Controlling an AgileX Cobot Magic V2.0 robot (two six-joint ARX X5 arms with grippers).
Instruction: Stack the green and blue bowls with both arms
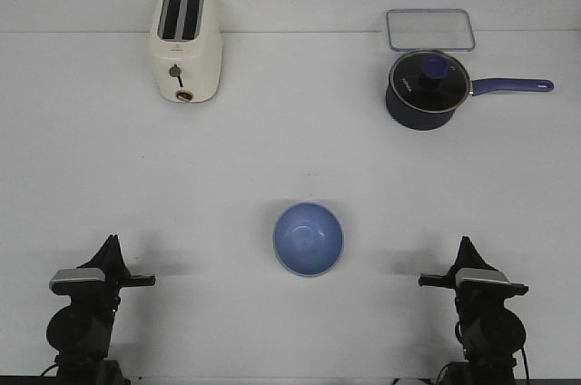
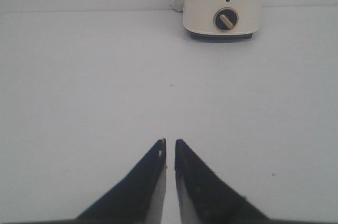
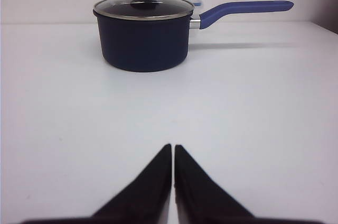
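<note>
Blue bowl (image 1: 309, 238): upright, midway between left gripper (image 1: 111, 241) and right gripper (image 1: 467, 243), both pressed together, empty. Green bowl: not visible, possibly nested beneath; stacking status undeterminable.

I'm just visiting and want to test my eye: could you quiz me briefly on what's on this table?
1. True or false: the toaster stands on the robot's left side of the table.
2. What covers the saucepan? A) glass lid B) plate C) nothing
3. Fill in: the bowl seen between the left end effector and right end effector looks ____ in colour.

Key: 1 true; 2 A; 3 blue. Both end effectors are shut and empty.
</note>
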